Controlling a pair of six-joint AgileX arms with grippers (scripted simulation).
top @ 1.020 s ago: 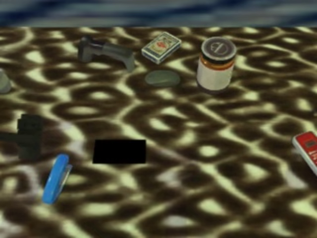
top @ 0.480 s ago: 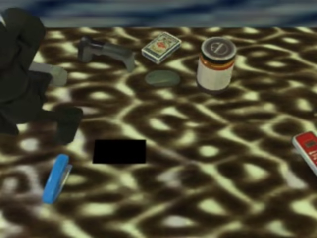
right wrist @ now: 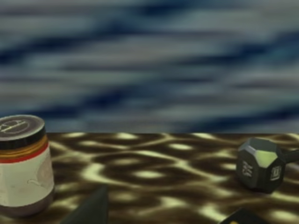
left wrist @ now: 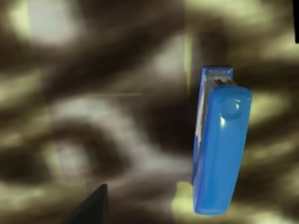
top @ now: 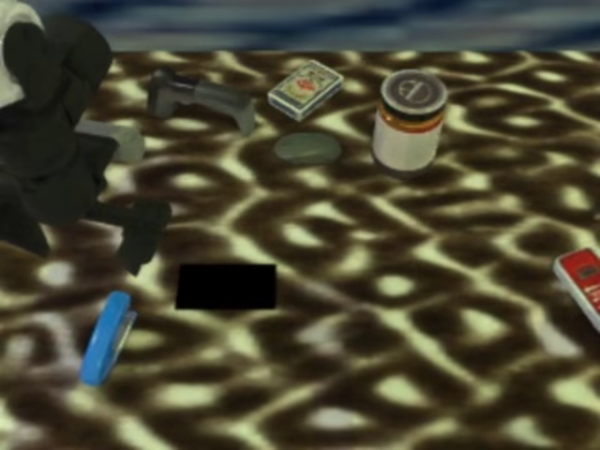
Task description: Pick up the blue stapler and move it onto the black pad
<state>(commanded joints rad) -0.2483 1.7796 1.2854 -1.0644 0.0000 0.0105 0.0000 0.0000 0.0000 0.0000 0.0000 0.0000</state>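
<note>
Since the stapler lies nearest me, at the worktop's front left, that is where I start: it rests untouched, slanted, its upper end leaning toward the pad, which sits just beside it, up and to its right, and apart from it. My left hand hangs above the worktop a little beyond the stapler's far end, near the pad's left edge; I cannot tell from any view how wide its fingers stand, since only one dark fingertip shows in the left wrist view. The step I judge to be in hand is the approach, so I would bring the hand down over the stapler's middle, turn it so the fingers close across the narrow width instead of along the length, and descend straight. In the left wrist view the stapler is a bright blue bar with a rounded, glossy top, a small round dimple near one end and a thin grey metal strip along its underside; it looks smooth and may slip if gripped near an end. Farther back stand a green oval disc, a grey tool, a card box and a jar. My right arm is parked out of the top view.
</note>
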